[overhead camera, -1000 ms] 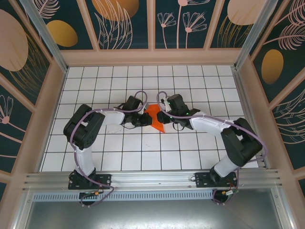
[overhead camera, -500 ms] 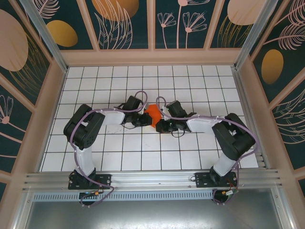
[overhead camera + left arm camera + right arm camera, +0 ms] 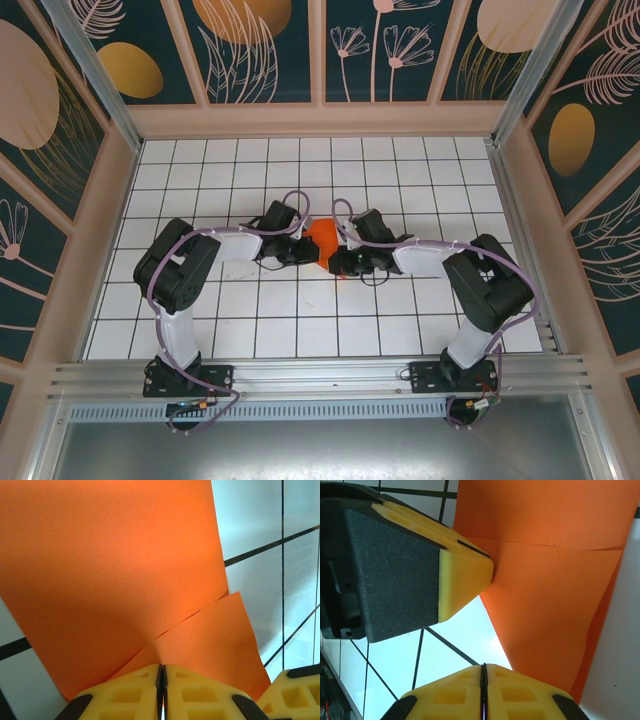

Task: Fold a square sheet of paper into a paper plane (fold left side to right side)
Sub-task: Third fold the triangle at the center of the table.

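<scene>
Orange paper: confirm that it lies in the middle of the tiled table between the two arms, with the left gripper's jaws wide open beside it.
Not quite. The left gripper is not wide open: its jaws are closed together, pinching the orange paper, which runs right into the seam between them. The left wrist view shows this. The rest of the statement stands.
</scene>
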You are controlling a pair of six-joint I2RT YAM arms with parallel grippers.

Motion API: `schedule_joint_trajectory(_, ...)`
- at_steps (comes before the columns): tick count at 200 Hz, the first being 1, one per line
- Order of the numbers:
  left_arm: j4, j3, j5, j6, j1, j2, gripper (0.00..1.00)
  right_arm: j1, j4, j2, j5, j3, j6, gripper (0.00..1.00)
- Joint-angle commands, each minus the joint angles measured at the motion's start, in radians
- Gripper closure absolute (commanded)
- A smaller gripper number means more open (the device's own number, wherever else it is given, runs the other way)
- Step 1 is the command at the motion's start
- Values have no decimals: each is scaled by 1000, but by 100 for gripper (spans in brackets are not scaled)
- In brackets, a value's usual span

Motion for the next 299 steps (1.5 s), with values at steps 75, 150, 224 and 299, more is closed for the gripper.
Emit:
schedule_joint_trajectory(75,-132,-29,-133,38,-3,88,86,-12,-48,39,34,-12,-15,90)
schedule_joint_trajectory(150,-135,-29,-138,40,-3,89,86,-12,-89,46,63,-17,-37,91)
schedule_joint_trajectory(224,-142,-28,-144,43,-3,91,86,-11,-83,42,8,-48,-24,91)
schedule_joint_trajectory(299,-152,-22,-156,48,-3,98,86,-11,-139,16,16,-90,-22,94)
